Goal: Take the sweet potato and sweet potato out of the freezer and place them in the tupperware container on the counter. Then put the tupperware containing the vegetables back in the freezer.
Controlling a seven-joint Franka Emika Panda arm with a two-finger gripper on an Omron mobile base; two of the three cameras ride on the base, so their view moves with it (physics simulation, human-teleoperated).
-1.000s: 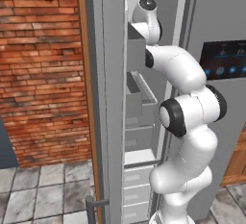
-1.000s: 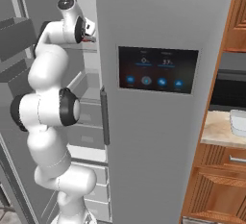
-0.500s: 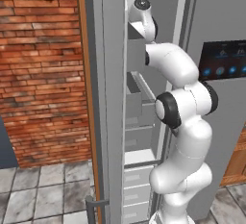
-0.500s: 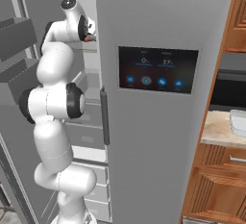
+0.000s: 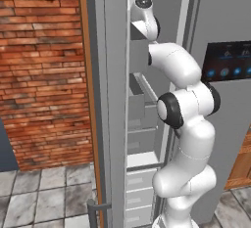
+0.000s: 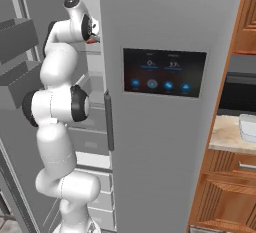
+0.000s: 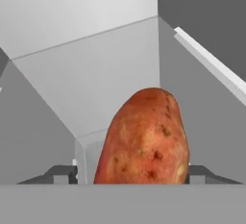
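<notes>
Up high inside the tall grey steel freezer (image 5: 162, 21), the white arm reaches onto an upper shelf. Hand view: orange-red oblong sweet potato (image 7: 144, 139) sits between the dark fingertips (image 7: 61, 174) of the end effector (image 7: 129, 175); jaws wide on either side, contact cannot be judged. Shallow pale translucent tupperware container (image 6: 248, 127) rests on the beige speckled stone surface (image 6: 225, 136), well apart to the right.

Orange-red sweet potato (image 7: 144, 139) on a pale grey freezer shelf (image 7: 91, 88).
</notes>
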